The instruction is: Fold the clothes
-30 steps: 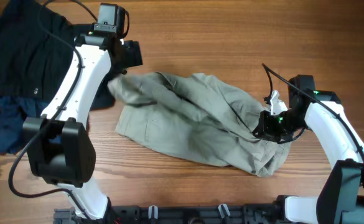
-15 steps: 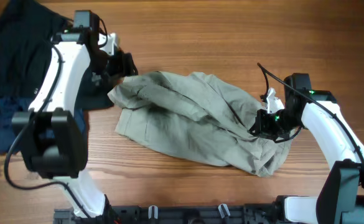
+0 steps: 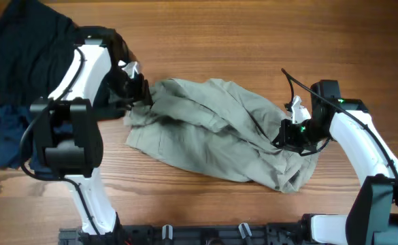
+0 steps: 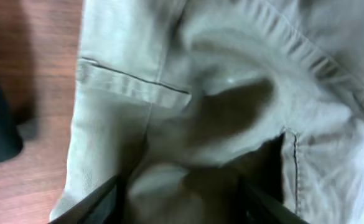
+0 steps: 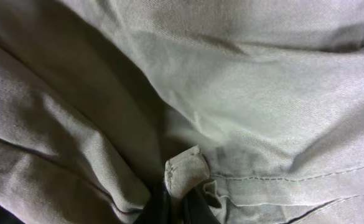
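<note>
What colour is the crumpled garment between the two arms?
The garment is plain pale khaki-grey, best seen in the overhead view.

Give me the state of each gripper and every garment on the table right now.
pale khaki-grey cotton garment: crumpled, unfolded.
left gripper: open, fingers astride a bunch of fabric at the garment's left edge.
right gripper: shut on the garment's right end.
black cloth garment: heaped, far left corner.
navy blue cloth garment: bunched at the left edge.

Your left arm (image 3: 83, 71) and right arm (image 3: 362, 139): white shells, black joints; black cable (image 3: 298, 84) behind the right gripper (image 3: 286, 141).
</note>
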